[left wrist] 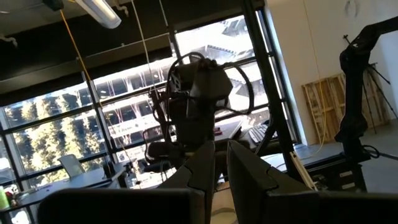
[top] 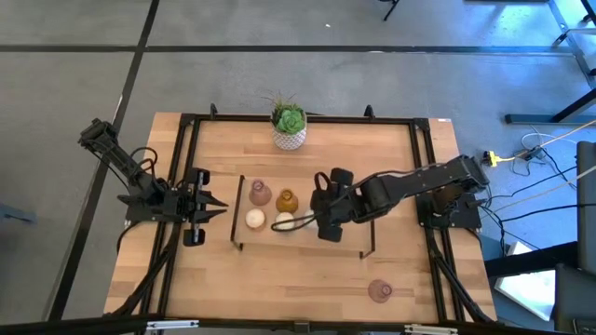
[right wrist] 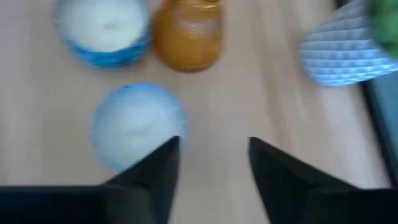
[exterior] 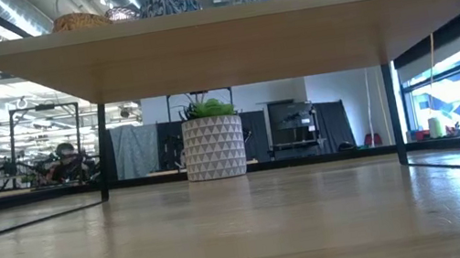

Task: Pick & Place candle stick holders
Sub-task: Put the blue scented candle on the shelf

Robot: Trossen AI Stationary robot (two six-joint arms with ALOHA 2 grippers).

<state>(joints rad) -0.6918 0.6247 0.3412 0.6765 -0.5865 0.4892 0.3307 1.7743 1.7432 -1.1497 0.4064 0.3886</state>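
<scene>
From above, the wooden table carries six candle stick holders in sight: two dusty-pink, one amber, three cream-white; five of them cluster inside a thin black frame at the table's middle, namely one pink holder with the amber holder just right of it, and one cream-white holder with a second and a third cream-white holder in a row just right of that, all three nearer than the first pair; the other pink holder stands alone, well apart, at the near right of the table; one white pot with a green plant stands at the far edge; the right gripper sits over the table just right of the third cream-white holder, its two fingers spread apart and nothing between them; the left gripper rests at the left edge of the table, just left of the frame, its fingers drawn together on nothing.

At table height, the one patterned pot stands far off beyond a light wooden shelf; no holder can be told here.

The left wrist camera looks up at windows and a dark arm beyond; its own fingers lie close together.

The right wrist camera shows two cream-white holders, the one amber holder and the pot; the fingers stand parted over bare wood, one tip beside the closer cream-white holder.
</scene>
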